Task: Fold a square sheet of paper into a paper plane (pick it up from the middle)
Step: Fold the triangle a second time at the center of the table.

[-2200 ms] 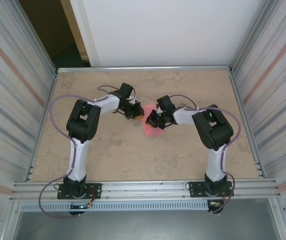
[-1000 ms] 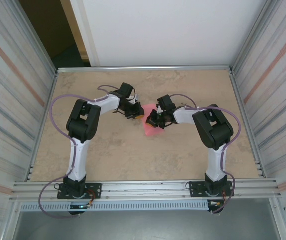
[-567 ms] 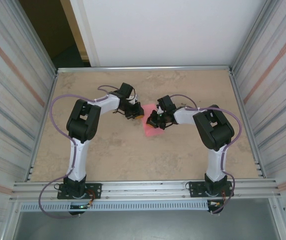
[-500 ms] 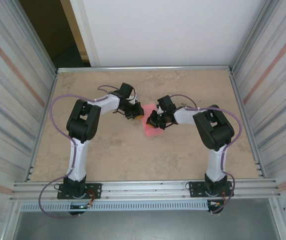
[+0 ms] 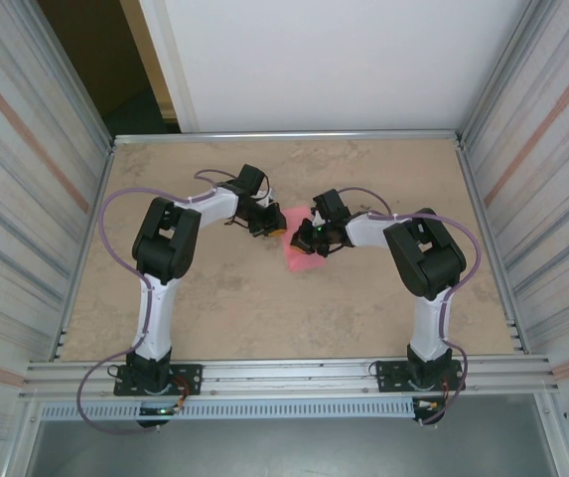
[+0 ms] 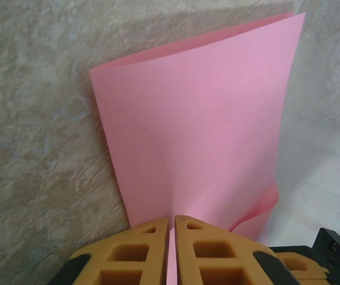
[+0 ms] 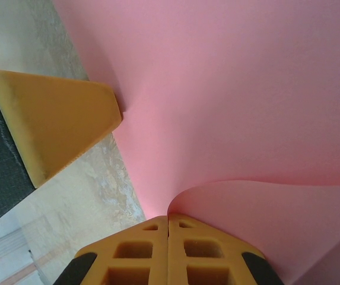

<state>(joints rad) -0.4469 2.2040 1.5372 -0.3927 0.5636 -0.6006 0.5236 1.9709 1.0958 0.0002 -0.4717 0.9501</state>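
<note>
Near the centre of the tabletop [image 5: 214,298] we see the square sheet of paper [image 5: 299,256], pink and folded over, lying between the two wrists. Our left gripper [image 6: 171,222] has its jaws pressed together on the sheet's near edge, with a sliver of pink in the seam. Our right gripper [image 7: 168,218] has its jaws closed as well, nipping a curled-up edge of the sheet. From above, the left arm [image 5: 165,243] reaches in from ten o'clock of the paper and the right arm [image 5: 423,253] from two o'clock. Both elbows are bent outward and the wrists are low.
</note>
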